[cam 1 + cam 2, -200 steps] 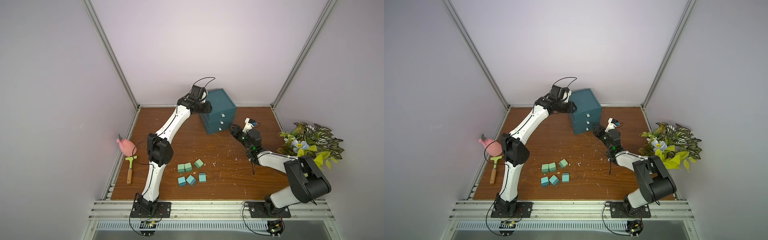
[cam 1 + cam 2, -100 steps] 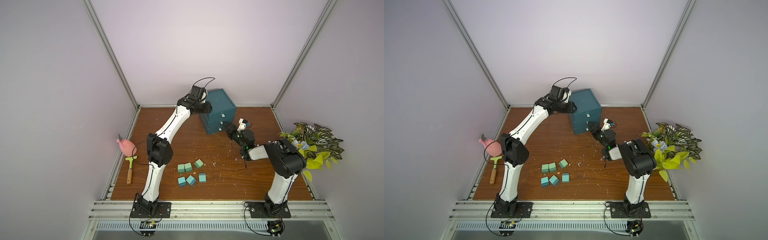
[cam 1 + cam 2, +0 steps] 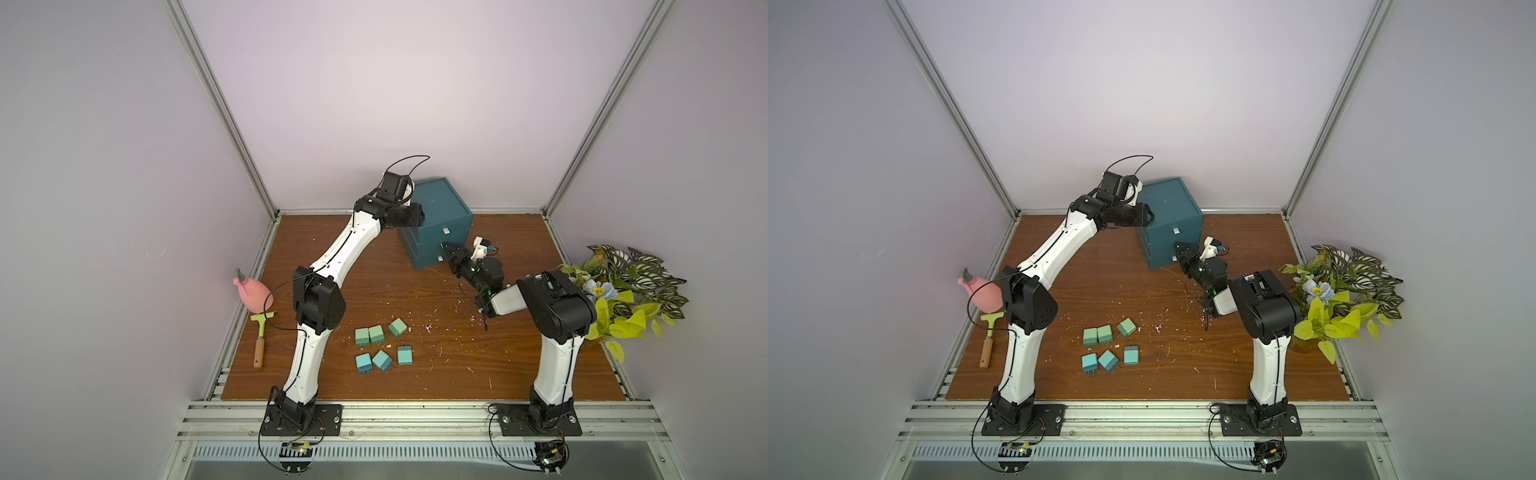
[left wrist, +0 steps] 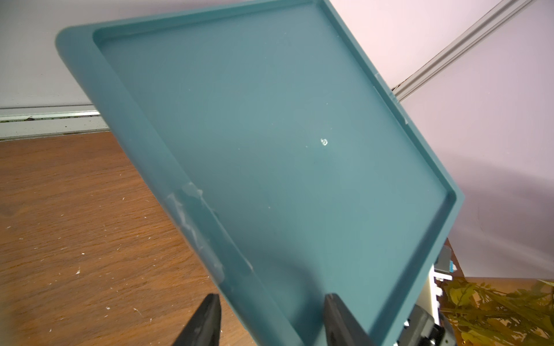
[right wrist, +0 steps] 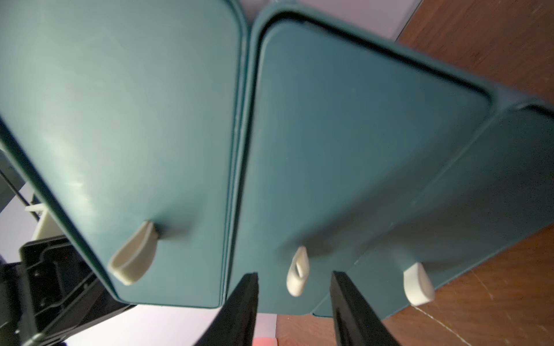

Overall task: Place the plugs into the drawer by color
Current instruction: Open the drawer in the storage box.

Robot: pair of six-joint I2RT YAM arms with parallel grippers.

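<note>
While six plugs are lying out on the surface, both arms are working at the drawer, which is standing at the back, turned corner-on.

Position: the right hand is sitting directly in front of the middle handle. Its jaws are standing apart, one to each side of that tab and touching nothing, with the tab lying just beyond the tips. The tab is presenting its thin edge to the gap. In my judgement the jaws would be closing across its flat faces, and the pull would be running straight back from the front. The right arm is the nearer one to the handles.

The left hand is resting at the drawer's top edge, on the side away from the right arm. Its jaws are parted and straddling the raised rim. No firm pinch is showing, and it appears to be steadying the box.

Materials: the drawer is showing as smooth teal plastic with rounded corners and a recessed top. The handles are showing as small off-white flattened loops, likely slippery. All three fronts appear to be sitting shut.

The green plugs are lying nearer the drawer and the turquoise plugs nearer the arm bases. Each is a small rounded cube with two prongs. No pink-beige one is showing. The surface is brown wood grain, flecked white.
</note>
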